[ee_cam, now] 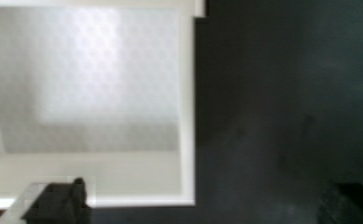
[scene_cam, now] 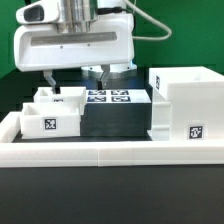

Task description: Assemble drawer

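The arm comes straight down from twelve o'clock in the exterior view, its broad white wrist housing (scene_cam: 70,45) level and the gripper (scene_cam: 74,80) pointing down at the table (scene_cam: 115,125). The two fingers stand wide apart with nothing between them. One fingertip (scene_cam: 48,80) hangs just above the rear wall of the small tray (scene_cam: 55,112); the other is over the dark table. Whether the first finger touches the tray I cannot tell.

The small tray sits at about nine o'clock, its tag facing the camera, just behind the white border rail (scene_cam: 100,152). The large housing (scene_cam: 185,100) of the drawer stands at three o'clock, upright, its tag low on the front face, well apart from the tray, with the dark table between them.

In the wrist view the gripper (ee_cam: 210,198) is spread almost the picture's full width. One finger (ee_cam: 53,200) is over what looks to be the tray's white inside (ee_cam: 89,90); the other is over bare dark table (ee_cam: 284,110).
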